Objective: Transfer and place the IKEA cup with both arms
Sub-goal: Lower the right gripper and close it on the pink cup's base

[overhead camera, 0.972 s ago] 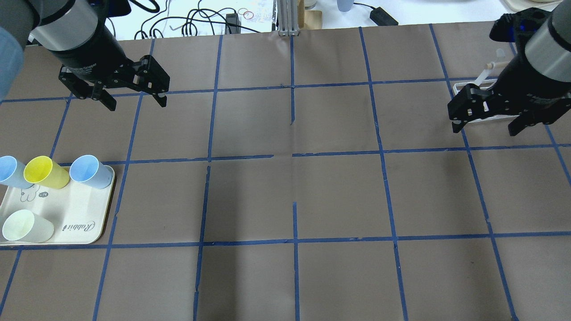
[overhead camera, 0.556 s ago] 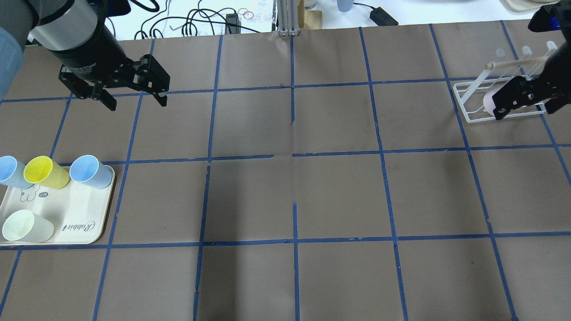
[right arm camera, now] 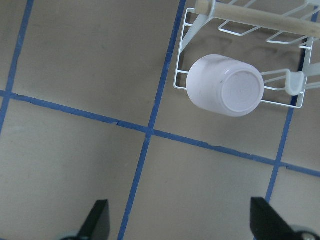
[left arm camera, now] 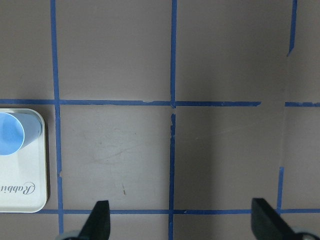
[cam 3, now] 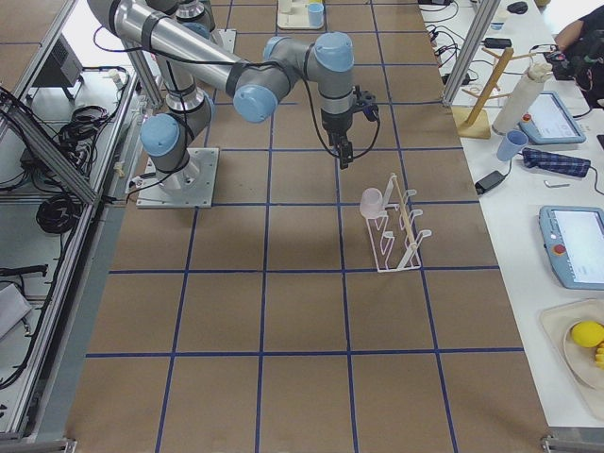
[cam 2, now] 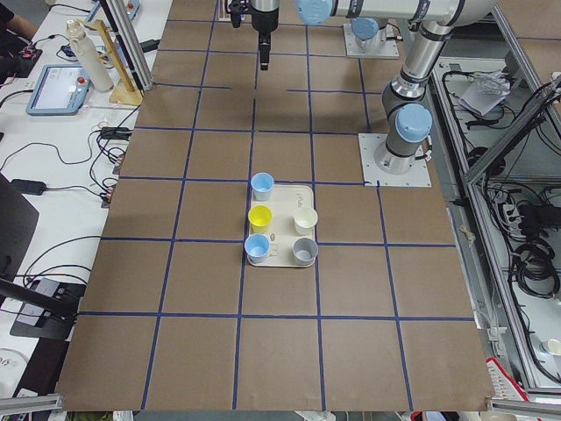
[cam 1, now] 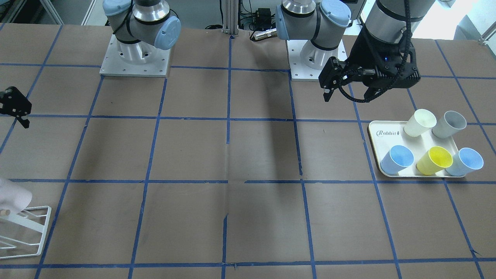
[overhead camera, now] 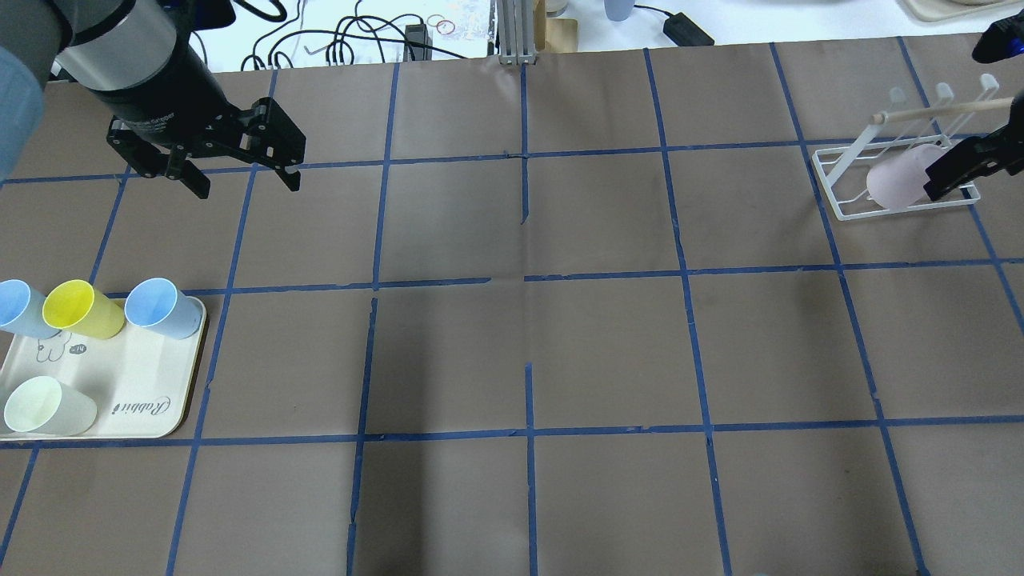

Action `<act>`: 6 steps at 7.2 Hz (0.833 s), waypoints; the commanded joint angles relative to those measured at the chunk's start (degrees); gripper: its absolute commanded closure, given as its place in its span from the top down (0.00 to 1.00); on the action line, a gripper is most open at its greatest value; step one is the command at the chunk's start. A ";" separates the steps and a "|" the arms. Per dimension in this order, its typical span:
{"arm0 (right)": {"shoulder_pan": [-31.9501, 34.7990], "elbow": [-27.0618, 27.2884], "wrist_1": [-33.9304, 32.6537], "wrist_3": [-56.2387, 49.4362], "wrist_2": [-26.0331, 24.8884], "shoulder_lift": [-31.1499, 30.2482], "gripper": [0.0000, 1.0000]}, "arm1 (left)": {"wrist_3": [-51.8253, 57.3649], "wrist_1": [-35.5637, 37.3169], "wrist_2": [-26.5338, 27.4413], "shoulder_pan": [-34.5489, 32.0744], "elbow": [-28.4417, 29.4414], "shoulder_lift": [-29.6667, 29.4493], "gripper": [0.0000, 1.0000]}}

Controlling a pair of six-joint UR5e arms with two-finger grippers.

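The right pincer (right arm camera: 180, 222) has pulled away toward the edge of the bench (overhead camera: 608, 344), uncovering the IKEA cup (overhead camera: 900, 180) on the white wire rack (overhead camera: 840, 188). Seen from overhead, the left pincer (overhead camera: 246, 186) hangs spread wide and empty above bare bench. From the right wrist, the right pincer gapes wide, gripping nothing. The cup sits mouth-down on the rack, leaning, its base turned up toward the lens.

Six cups (cam 1: 434, 160), one tray (cam 1: 387, 140), one rack (cam 3: 394, 236)
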 commanded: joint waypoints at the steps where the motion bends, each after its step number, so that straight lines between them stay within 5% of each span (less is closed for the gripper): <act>1: -0.28 -0.10 -7.11 -3.29 1.68 5.37 1.00 | 0.07 0.01 0.00 0.00 0.09 -0.03 1.00; 6: -1.76 -4.48 -9.87 -6.81 2.40 13.21 0.97 | 0.07 0.01 -0.09 0.00 0.26 0.05 1.00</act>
